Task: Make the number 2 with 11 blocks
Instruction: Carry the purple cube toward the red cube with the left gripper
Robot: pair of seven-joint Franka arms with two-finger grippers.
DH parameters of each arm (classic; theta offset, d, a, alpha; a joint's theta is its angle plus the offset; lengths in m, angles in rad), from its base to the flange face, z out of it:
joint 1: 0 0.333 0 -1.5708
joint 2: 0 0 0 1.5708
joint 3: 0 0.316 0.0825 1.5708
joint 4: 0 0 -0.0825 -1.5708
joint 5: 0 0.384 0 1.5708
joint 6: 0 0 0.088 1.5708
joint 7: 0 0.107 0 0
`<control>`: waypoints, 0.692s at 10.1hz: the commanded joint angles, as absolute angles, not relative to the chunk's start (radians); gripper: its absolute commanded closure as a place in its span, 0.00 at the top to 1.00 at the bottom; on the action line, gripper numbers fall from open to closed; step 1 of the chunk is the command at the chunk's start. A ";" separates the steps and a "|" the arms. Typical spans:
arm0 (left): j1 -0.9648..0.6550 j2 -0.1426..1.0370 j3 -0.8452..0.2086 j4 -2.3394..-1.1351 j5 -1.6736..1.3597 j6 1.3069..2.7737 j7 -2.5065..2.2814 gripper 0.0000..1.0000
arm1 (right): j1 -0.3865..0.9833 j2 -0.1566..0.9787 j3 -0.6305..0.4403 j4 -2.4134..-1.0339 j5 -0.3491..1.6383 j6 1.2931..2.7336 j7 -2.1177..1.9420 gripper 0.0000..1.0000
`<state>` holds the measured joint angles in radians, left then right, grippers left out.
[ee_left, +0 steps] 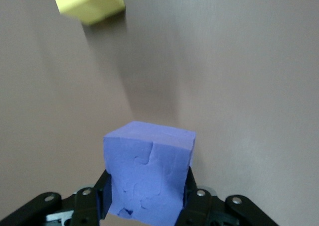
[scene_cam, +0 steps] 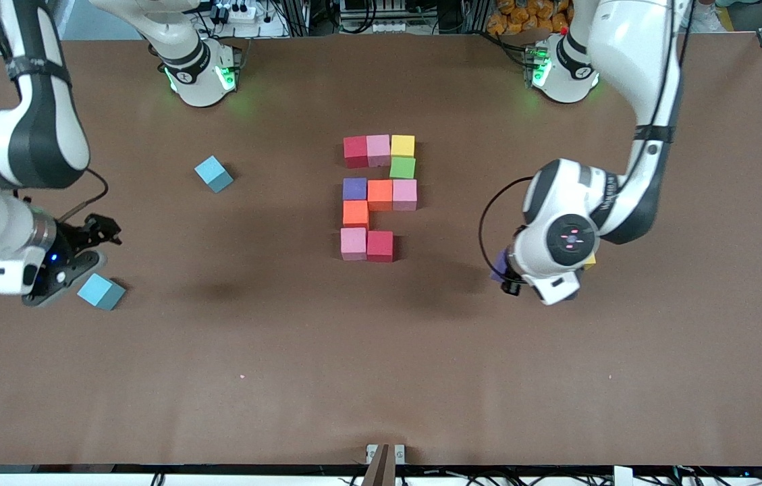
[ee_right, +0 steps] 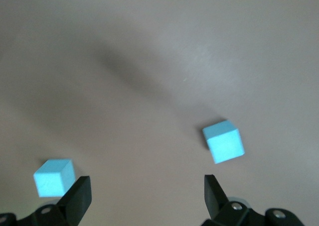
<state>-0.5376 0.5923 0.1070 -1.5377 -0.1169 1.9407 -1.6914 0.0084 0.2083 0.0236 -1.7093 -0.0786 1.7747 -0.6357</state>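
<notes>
Pinching a purple block (ee_left: 148,173) between its fingers, your left pincer (scene_cam: 510,273) hangs over bare worktop (scene_cam: 421,351) toward the left arm's end; the unfinished number 2 (scene_cam: 378,197) lies toward the middle of the worktop from it, its bottom row showing only a pink and a red cube, so the gap sits beside the red block (scene_cam: 380,246) on your side; the right pincer (scene_cam: 77,260) is moving, spread, by a light-blue cube (scene_cam: 101,291).

Ten cubes (scene_cam: 378,196) touching at frame centre: red, pink, yellow top row; green below yellow; purple, orange, pink; orange; pink, red bottom. Number 2 unfinished. Purple cube (ee_left: 148,172) gripped aloft, right of centre.
</notes>
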 commanded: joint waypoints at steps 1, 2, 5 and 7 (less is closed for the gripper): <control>-0.609 0.669 0.118 -1.456 -0.147 1.928 -1.802 0.32 | 0.032 0.031 0.023 -1.929 -0.069 1.821 -0.620 1.00; -0.626 0.682 0.118 -1.454 -0.187 1.934 -1.840 0.32 | 0.025 0.029 0.021 -1.922 -0.071 1.818 -0.605 1.00; -0.690 0.719 0.117 -1.454 -0.291 2.032 -2.024 0.32 | 0.021 0.023 0.018 -1.847 -0.071 1.799 -0.300 1.00; -0.713 0.735 0.114 -1.454 -0.298 2.071 -2.126 0.32 | 0.012 -0.029 0.015 -1.833 -0.071 1.760 -0.192 1.00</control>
